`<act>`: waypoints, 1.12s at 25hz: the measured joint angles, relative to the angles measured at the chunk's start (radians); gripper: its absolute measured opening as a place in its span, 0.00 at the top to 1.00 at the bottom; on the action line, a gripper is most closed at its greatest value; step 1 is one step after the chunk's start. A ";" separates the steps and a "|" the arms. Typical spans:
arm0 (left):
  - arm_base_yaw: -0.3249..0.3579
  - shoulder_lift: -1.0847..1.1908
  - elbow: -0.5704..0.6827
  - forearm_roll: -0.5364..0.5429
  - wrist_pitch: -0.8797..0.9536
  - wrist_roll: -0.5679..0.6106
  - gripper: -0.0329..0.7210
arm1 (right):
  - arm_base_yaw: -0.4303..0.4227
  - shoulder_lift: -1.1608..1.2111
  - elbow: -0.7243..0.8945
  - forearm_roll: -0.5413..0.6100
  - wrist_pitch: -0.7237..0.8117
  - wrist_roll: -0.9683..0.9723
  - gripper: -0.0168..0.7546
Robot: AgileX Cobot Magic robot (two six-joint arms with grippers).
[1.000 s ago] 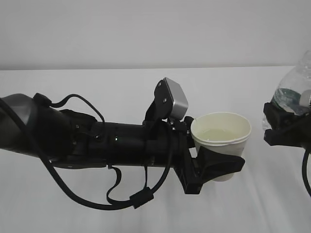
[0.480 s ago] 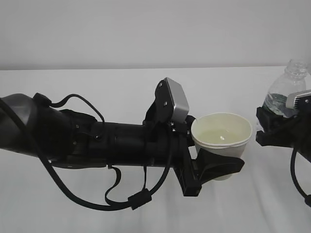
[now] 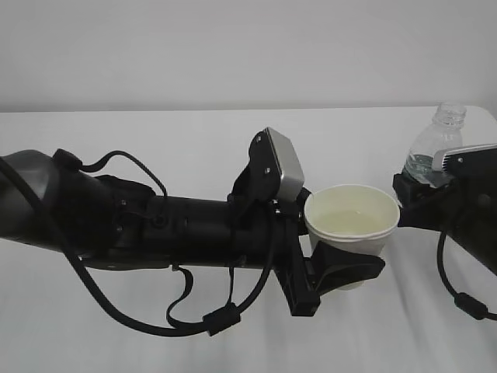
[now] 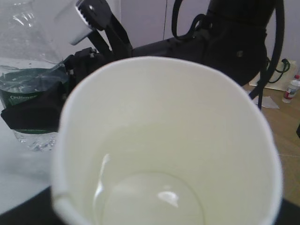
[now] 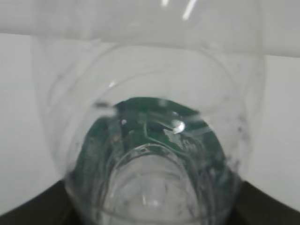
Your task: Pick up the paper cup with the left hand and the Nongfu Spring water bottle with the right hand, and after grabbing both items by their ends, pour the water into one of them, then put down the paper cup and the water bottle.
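On my right side, the small clear ribbed plastic water bottle (image 3: 432, 148) with the dark green label has swung back from its tilt: a second ago it leaned away at the frame's edge, and now it stands close to upright, uncapped neck on top. I judge the pour finished, with only the setting-down left.

The right hand (image 3: 423, 198), a black gripper under a silver-grey wrist module, is clamped around the bottle's lower body. Its wrist camera looks straight through the clear plastic, showing the green label and the dark jaws at the bottom corners.

The left hand (image 3: 334, 268), a thick black arm with loose cables, has held nearly the same pose, its black jaws closed around the lower part of the small white paper cup (image 3: 353, 225). The cup sits upright above the white table (image 3: 155, 132), just left of the bottle, with clear water (image 4: 150, 199) pooled at its bottom.

The label carries white lettering in the left wrist view, too blurred for me to read.
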 joint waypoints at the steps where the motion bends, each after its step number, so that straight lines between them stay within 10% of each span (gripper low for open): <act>1: 0.000 0.000 0.000 0.000 0.004 0.001 0.34 | 0.000 0.011 -0.011 0.000 0.000 0.000 0.44; 28: 0.000 0.000 0.000 0.023 0.029 0.004 0.34 | 0.000 0.167 -0.150 0.002 -0.007 0.002 0.44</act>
